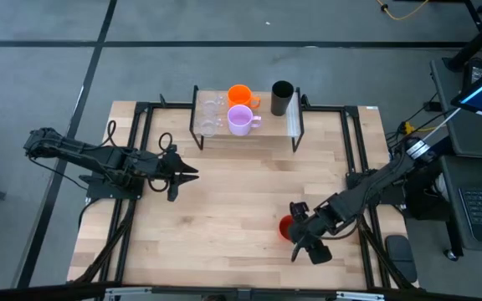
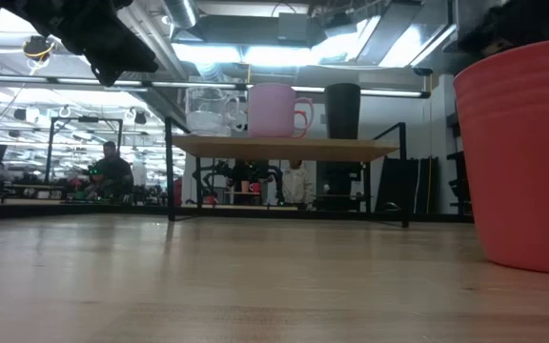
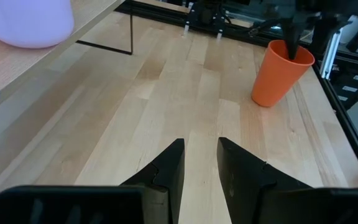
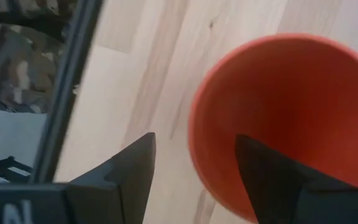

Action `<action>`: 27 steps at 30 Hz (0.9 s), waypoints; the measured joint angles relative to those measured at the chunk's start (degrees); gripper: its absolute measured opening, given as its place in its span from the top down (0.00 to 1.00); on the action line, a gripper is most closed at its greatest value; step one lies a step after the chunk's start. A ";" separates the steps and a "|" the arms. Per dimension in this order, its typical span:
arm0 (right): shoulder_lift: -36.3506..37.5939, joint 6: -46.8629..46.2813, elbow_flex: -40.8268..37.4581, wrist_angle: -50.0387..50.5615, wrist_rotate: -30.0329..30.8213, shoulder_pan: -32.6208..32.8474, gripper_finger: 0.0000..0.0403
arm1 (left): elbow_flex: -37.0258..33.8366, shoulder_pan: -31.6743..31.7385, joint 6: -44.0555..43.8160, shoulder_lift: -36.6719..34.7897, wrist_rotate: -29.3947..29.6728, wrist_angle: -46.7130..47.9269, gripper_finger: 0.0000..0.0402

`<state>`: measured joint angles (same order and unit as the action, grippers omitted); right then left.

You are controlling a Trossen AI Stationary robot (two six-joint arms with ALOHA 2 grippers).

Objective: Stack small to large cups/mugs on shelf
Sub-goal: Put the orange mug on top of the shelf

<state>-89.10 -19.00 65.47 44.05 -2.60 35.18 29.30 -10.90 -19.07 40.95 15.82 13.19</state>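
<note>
Red-orange cup (image 1: 285,226) stands upright on the wooden tabletop (image 1: 224,217), near the front right, well apart from the shelf (image 1: 266,125); it fills the right side of the low view (image 2: 522,152). Right gripper (image 1: 295,237) is at the cup: in the right wrist view its fingers straddle the rim (image 4: 194,130), one finger inside the cup, one outside, set apart with the wall between them; can't tell if either touches it. The left wrist view also shows a dark finger dipping into the cup mouth (image 3: 281,68). Shelf sits at the back centre of the table, with a light wood top and black wire legs. On it: clear glass cups (image 1: 210,114) at its left end, orange mug (image 1: 239,94) behind, lilac mug (image 1: 241,121) in front of the orange one, black cup (image 1: 282,99) toward the right end. Low view shows the lilac mug (image 2: 273,110) and black cup (image 2: 342,110) upright on the board. Left gripper (image 1: 192,174) hovers over the left-centre of the table, pointing right, fingers narrowly apart and empty, away from the shelf and all cups. Person (image 2: 111,171) seated in the room beyond.
</note>
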 joint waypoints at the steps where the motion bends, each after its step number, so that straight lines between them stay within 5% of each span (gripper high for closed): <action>1: -0.65 -0.02 0.00 0.17 0.12 -0.02 0.45 | 0.00 0.00 0.00 0.00 -0.01 -0.02 0.78; 10: -4.66 -0.07 -0.02 0.43 1.46 -0.04 0.49 | 0.02 -0.01 0.11 0.01 -0.01 0.02 0.78; 20: -4.54 1.46 0.20 0.88 1.99 -0.89 0.94 | 0.01 -0.01 0.13 0.01 -0.01 0.04 0.78; 27: -4.61 6.00 4.59 3.65 2.92 -0.94 0.98 | 0.00 0.00 0.15 0.00 -0.01 0.05 0.78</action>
<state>-93.70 -13.01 70.07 47.70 0.32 34.24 29.30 -10.90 -18.92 40.95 15.81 13.24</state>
